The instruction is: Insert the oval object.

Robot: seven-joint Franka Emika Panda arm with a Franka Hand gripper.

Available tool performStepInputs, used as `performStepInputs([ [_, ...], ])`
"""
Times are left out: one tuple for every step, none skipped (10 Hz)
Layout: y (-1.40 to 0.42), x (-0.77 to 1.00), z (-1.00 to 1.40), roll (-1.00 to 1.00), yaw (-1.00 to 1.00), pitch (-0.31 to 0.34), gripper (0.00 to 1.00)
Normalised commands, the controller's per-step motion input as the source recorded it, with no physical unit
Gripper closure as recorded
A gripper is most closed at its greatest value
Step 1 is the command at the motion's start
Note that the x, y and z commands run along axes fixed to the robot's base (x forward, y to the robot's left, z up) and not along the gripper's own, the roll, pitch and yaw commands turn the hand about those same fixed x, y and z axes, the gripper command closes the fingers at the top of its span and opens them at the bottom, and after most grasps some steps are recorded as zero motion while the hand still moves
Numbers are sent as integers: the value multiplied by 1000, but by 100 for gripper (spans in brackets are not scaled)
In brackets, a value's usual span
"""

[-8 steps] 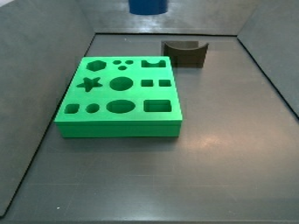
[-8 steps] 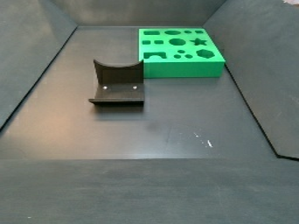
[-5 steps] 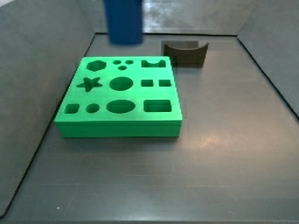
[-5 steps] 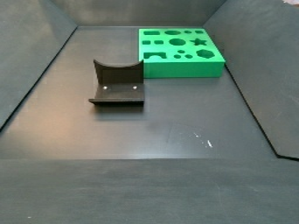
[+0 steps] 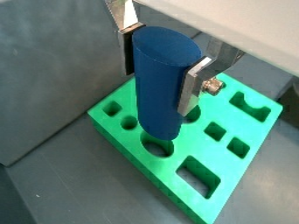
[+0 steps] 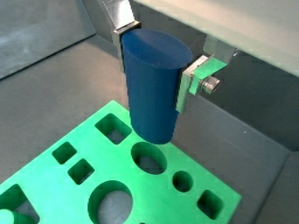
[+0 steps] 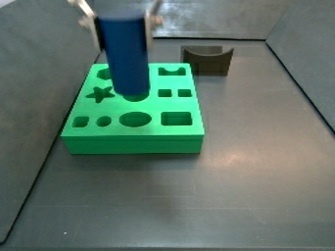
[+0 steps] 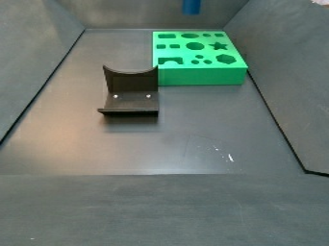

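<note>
My gripper (image 5: 162, 70) is shut on the oval object (image 5: 162, 83), a smooth blue upright peg, with one silver finger on each side of its upper part. It also shows in a wrist view (image 6: 152, 83). In a side view the peg (image 7: 124, 54) hangs over the green board (image 7: 135, 137), its lower end above the large round hole in the middle row. The oval hole (image 7: 135, 120) lies one row nearer the front. In a side view only the peg's tip (image 8: 191, 6) shows, above the board (image 8: 197, 72).
The dark fixture (image 7: 210, 59) stands on the floor beside the board's back right corner; it also shows in a side view (image 8: 129, 91). The board holds several other shaped holes, among them a star (image 7: 98, 95) and a rectangle (image 7: 178, 120). Dark walls ring the floor.
The peg in my gripper has come down from the top of the side view and moved left, from behind the board to just above its middle holes.
</note>
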Motion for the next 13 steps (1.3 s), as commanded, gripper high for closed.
performStepInputs([
  [0, 0, -697, 157, 0, -26, 100],
  [0, -11, -709, 144, 0, -71, 100],
  [0, -29, -669, 121, 0, -74, 100],
  [0, 0, -660, 69, 0, -51, 100],
  [0, 66, -623, 67, -69, 0, 100],
  [86, 117, -414, 99, -129, 21, 100],
  [37, 89, -446, 44, -123, 0, 100],
  [29, 123, -477, 24, -123, 0, 100],
  [0, 194, -540, 0, -160, 0, 100],
  [0, 180, -566, -46, -197, -14, 100],
  [0, 63, -580, -31, -189, -66, 100],
  [0, 0, -529, -9, -151, -76, 100],
  [11, 0, -443, 0, -60, -89, 100],
])
